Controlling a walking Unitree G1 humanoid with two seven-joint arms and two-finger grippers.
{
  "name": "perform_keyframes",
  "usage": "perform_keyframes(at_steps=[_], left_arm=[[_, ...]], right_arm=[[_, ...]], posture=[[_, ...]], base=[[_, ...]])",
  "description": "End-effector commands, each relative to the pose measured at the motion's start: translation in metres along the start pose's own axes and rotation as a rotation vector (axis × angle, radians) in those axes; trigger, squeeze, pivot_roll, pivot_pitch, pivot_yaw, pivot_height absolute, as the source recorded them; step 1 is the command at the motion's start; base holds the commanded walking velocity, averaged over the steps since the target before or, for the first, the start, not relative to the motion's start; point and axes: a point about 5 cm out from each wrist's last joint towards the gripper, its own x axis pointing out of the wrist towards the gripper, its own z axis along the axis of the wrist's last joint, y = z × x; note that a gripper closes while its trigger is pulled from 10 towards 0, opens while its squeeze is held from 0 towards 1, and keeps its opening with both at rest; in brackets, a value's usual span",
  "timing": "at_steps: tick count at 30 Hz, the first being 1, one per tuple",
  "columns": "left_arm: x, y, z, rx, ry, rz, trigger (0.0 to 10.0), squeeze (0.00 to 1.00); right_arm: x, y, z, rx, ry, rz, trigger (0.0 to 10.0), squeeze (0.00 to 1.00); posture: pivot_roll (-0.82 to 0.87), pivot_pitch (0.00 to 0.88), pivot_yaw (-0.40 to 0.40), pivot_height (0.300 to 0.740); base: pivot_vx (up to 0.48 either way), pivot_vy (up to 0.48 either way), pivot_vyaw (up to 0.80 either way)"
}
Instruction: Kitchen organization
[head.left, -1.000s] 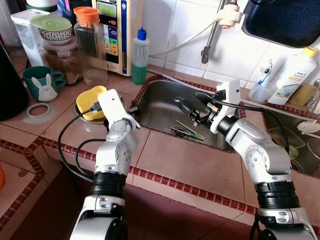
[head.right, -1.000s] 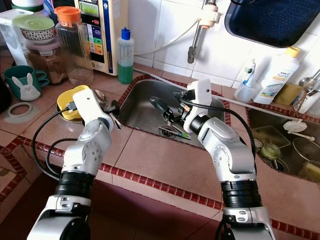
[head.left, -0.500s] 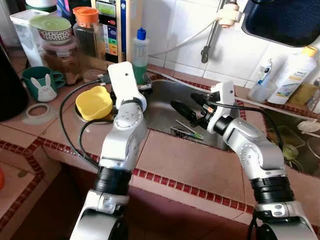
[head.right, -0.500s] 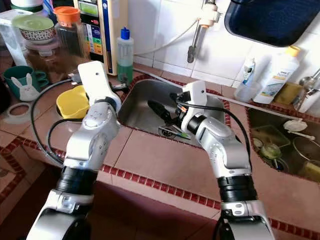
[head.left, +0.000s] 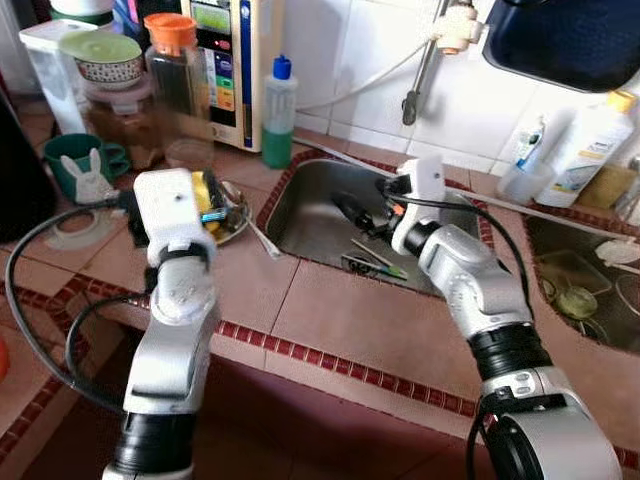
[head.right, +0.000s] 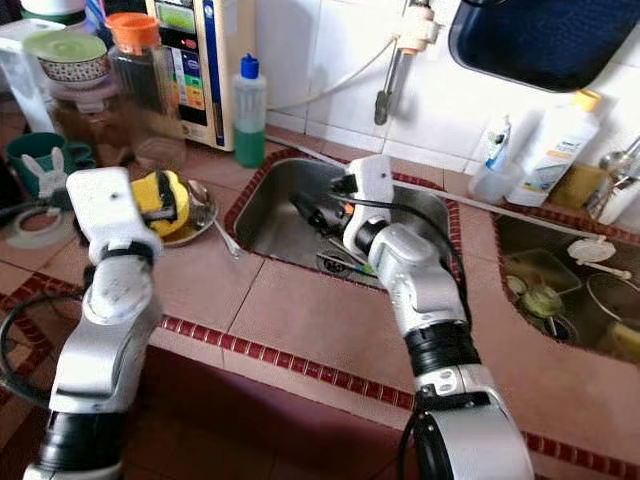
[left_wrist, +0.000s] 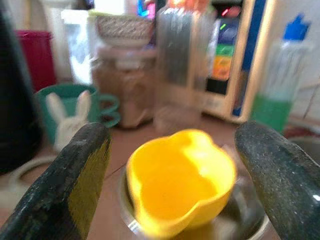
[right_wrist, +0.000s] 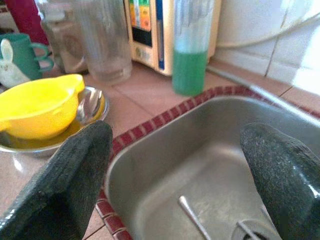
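A yellow bowl (left_wrist: 182, 182) sits in a shallow steel plate (head.left: 236, 216) with a spoon (head.left: 254, 222), on the tiled counter left of the steel sink (head.left: 305, 205). My left gripper (left_wrist: 172, 142) is open, low over the counter, with its two fingers pointing toward the bowl and short of touching it. In the left eye view its wrist block hides most of the bowl. My right gripper (head.left: 362, 205) hangs open over the sink basin with nothing between its fingers. Thin utensils (head.left: 378, 258) lie by the drain.
Along the back stand a green soap bottle (head.left: 278, 112), a glass pitcher with an orange lid (head.left: 178, 85), a teal rabbit mug (head.left: 85, 165) and a water purifier (head.left: 235, 55). The faucet (head.left: 428, 65) hangs over the sink. A second basin (head.left: 585, 290) with dishes lies to the right.
My left arm has swung from the sink's left edge back over the counter and now faces the yellow bowl. The right gripper has shifted a little further left over the sink.
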Motion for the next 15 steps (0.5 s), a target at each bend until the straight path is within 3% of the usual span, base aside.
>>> perform_keyframes(at_steps=[1, 9, 15], left_arm=[[-0.004, 0.001, 0.004, 0.007, -0.010, -0.001, 10.0, 0.00], [-0.024, 0.004, -0.010, 0.042, 0.046, -0.031, 10.0, 0.00], [-0.029, 0.010, -0.010, 0.054, 0.054, -0.028, 10.0, 0.00]], right_arm=[[0.006, 0.004, 0.001, -0.016, 0.017, 0.019, 10.0, 0.00], [0.024, 0.029, -0.018, 0.012, 0.089, 0.122, 10.0, 0.00], [0.032, 0.042, -0.020, 0.033, 0.069, 0.153, 10.0, 0.00]], posture=[[0.14, 0.011, -0.085, 0.740], [0.17, 0.020, -0.085, 0.740], [0.19, 0.025, -0.093, 0.740]], base=[[0.000, 0.000, 0.00], [0.000, 0.000, 0.00], [0.000, 0.000, 0.00]])
